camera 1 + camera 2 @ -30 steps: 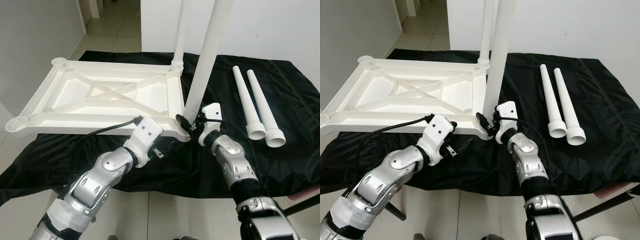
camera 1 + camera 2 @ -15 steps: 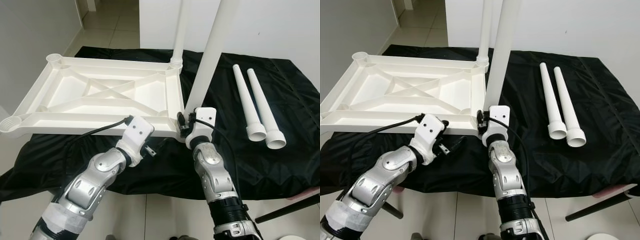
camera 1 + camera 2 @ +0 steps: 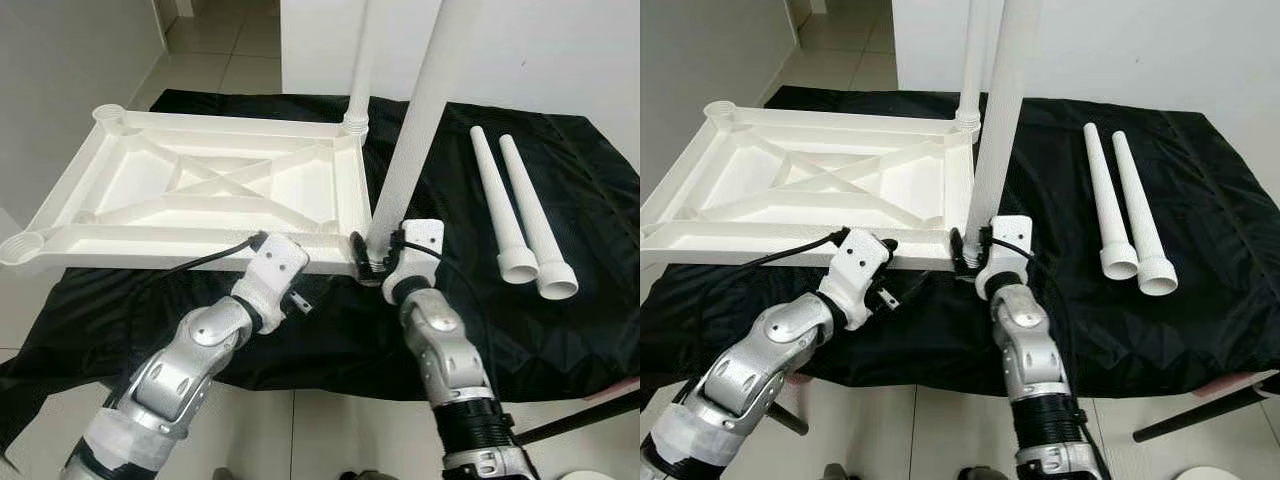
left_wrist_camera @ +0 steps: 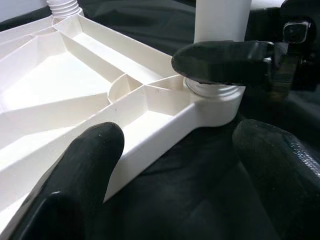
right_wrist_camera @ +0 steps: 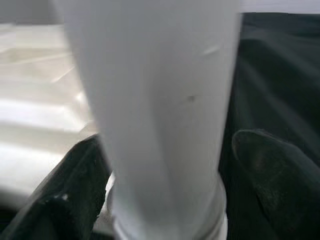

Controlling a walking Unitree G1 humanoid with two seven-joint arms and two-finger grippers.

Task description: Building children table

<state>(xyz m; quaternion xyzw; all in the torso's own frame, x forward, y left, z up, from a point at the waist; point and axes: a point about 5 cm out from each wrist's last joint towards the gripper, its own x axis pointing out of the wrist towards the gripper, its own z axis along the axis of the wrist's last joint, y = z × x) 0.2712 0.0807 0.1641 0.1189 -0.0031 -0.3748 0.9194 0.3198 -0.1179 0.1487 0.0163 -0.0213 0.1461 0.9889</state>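
1. While the white tabletop [image 3: 210,195] lies upside down on the black cloth [image 3: 560,200], the right gripper [image 3: 380,262] has its fingers spread around the base of the near leg [image 3: 415,130], which stands in the tabletop's near right corner socket; whether they press it, I cannot tell.
2. The left gripper [image 4: 170,165] hangs open just beside that corner, holding nothing.
3. To seat the leg well, keep it upright and turn it squarely, probably steadying the tabletop's edge with the left.
4. A second leg [image 3: 358,60] already stands at the far right corner.
5. Two loose legs [image 3: 520,215] lie close together on the right, out of the way.
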